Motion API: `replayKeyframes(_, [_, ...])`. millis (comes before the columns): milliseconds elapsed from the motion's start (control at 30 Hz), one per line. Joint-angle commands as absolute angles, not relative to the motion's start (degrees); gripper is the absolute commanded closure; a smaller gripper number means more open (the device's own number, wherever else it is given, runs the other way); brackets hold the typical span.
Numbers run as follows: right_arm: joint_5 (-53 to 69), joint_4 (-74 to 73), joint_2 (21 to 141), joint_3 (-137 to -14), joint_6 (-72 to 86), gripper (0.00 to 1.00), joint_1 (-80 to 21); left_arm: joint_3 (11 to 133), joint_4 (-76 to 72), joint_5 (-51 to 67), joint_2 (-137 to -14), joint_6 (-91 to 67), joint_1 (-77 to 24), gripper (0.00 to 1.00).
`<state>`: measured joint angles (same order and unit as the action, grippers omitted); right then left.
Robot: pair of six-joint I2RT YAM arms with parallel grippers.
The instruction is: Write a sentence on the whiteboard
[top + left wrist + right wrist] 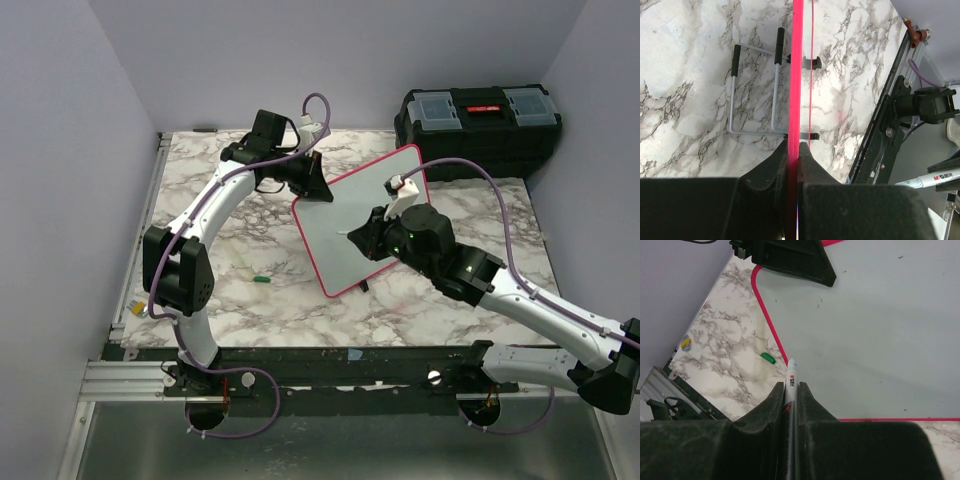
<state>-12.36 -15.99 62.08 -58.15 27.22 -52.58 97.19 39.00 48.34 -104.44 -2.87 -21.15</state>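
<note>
Your right gripper is clamped on the marker. Its barrel lies straight between the two fingers, and its pale end points out toward the whiteboard. In the right wrist view this end sits at the lower middle of the frame, just at the pink rim on the board's left side. Whether it touches the surface, I cannot tell. The board fills the upper right of that frame and carries only some tiny dark specks, no lettering.

Your left gripper is closed on the board's rim, which runs as a pink line up the middle of the left wrist view. So the board is held tilted up from the table.

I judge the sentence is not yet begun, and you are at the approach to the first stroke. The next move calls for bringing the tip further onto the white area and pressing lightly, while the left arm holds the board steady. A small green piece, likely the cap, lies on the marble at middle left.
</note>
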Motion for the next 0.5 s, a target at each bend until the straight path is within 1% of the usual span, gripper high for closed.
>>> replayKeyframes(0, [-14.47, -11.62, 62.75, -56.76, 25.62, 0.99, -53.77, 95.82, 36.74, 40.26, -103.12, 0.26, -21.80, 1.00])
replayKeyframes(267, [-17.82, -5.14, 60.64, -53.30, 22.52, 0.99, -56.28, 95.54, 36.39, 40.37, -102.86, -1.36, -21.75, 1.00])
replayKeyframes(467, [-18.63, -3.79, 63.63, -53.91, 21.00, 0.99, -57.24, 95.55, 36.39, 39.68, -103.03, -2.02, -21.88, 1.00])
